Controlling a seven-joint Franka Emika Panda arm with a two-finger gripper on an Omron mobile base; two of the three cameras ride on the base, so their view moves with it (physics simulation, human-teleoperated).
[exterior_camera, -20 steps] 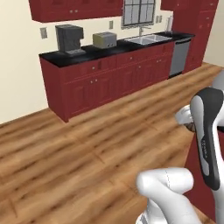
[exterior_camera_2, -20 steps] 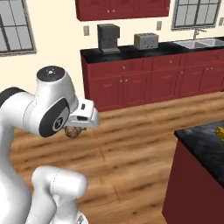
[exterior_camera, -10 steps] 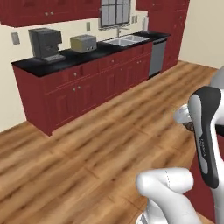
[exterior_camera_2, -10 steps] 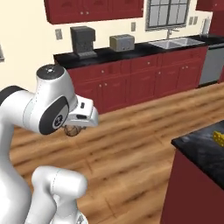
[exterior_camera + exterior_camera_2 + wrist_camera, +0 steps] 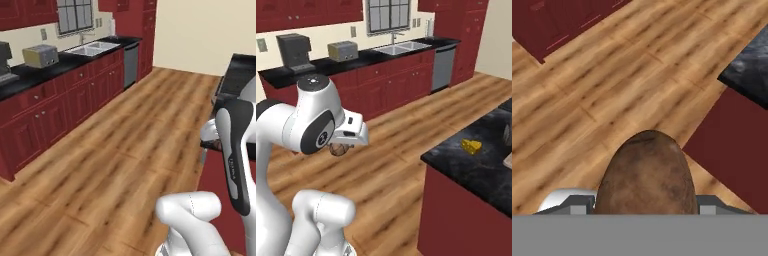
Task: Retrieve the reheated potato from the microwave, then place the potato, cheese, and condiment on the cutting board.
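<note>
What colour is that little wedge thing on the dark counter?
Bright yellow: that is the cheese, lying on the black island counter. The right base view shows it best.

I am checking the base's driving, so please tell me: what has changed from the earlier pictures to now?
The whole view has swung: the base has turned, so the sink counter slid left and the dark island counter with the cheese came closer. The things themselves did not move. The gripper still holds the potato, arm pose unchanged.
</note>
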